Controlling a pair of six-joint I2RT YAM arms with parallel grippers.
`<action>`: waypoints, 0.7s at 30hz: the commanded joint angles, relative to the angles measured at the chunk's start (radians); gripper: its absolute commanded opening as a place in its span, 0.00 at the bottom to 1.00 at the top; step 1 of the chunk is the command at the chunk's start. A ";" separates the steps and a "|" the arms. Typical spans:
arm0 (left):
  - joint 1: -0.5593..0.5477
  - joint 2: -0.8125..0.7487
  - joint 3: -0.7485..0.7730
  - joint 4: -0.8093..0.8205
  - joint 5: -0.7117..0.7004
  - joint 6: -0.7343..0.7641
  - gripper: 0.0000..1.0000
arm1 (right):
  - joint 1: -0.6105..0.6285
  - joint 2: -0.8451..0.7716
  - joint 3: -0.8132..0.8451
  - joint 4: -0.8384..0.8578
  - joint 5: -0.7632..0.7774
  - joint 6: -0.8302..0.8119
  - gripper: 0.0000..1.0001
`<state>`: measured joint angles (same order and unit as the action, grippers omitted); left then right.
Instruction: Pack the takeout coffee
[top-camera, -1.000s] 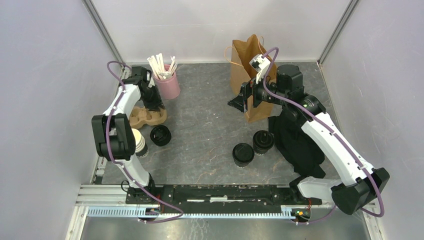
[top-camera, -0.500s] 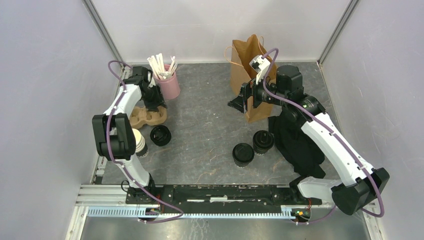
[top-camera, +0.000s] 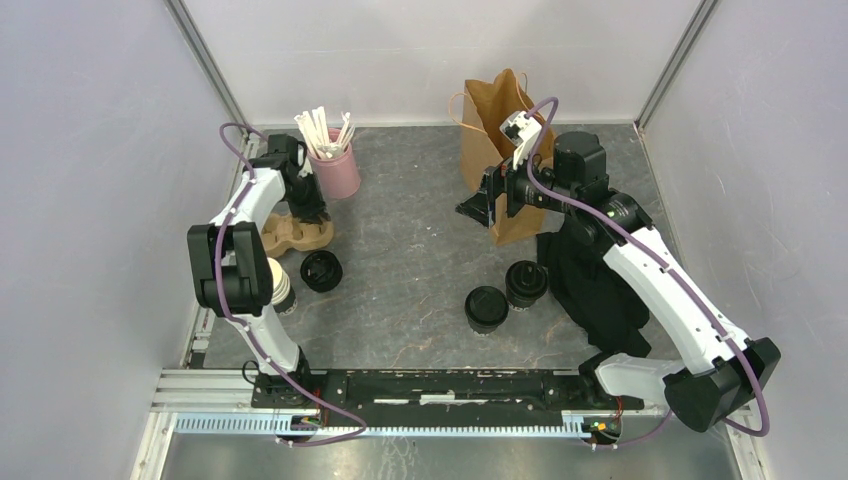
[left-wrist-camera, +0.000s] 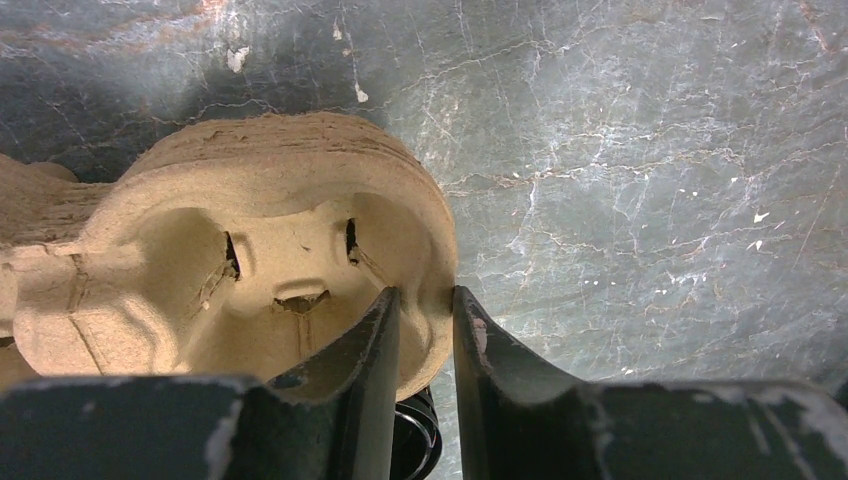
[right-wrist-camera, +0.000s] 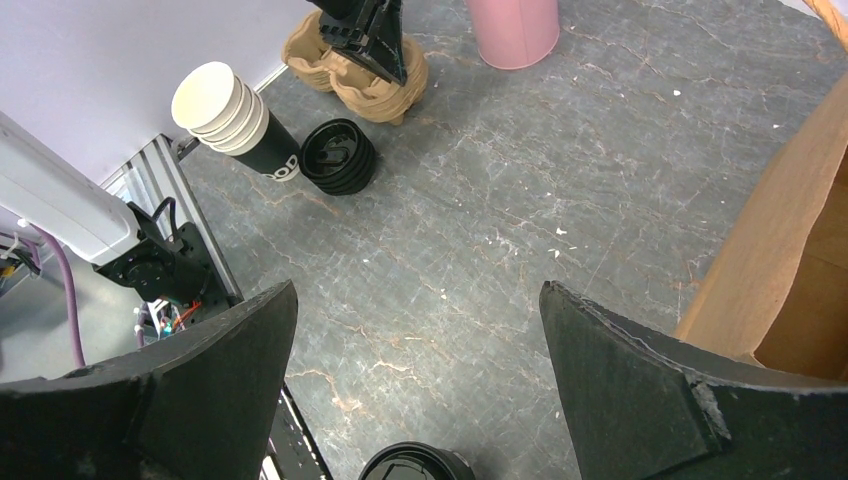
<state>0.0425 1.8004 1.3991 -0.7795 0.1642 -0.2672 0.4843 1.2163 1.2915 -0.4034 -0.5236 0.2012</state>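
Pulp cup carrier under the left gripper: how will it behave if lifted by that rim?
The cup carrier looks like thin moulded pulp with empty wells: probably light and fairly stiff. The left gripper holds only one rim wall, so it may hang tilted. Its edge looks layered, maybe nested trays that could separate.

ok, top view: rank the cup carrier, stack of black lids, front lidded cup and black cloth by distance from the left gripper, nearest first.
From the left gripper:
1. cup carrier, far left, its rim between the fingers.
2. stack of black lids, just toward the bases.
3. front lidded cup, centre-right.
4. black cloth, right side, under the other arm.
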 joint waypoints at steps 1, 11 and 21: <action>-0.002 0.001 0.025 -0.007 -0.023 0.055 0.29 | 0.002 -0.024 -0.009 0.047 -0.016 -0.003 0.98; -0.003 -0.093 0.013 -0.014 -0.023 0.065 0.18 | 0.001 -0.027 -0.014 0.053 -0.022 -0.002 0.98; -0.003 -0.162 -0.004 -0.023 -0.036 0.070 0.08 | 0.002 -0.003 -0.014 0.071 -0.041 0.014 0.98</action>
<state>0.0414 1.6886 1.3994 -0.7979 0.1406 -0.2665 0.4843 1.2110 1.2686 -0.3962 -0.5346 0.2039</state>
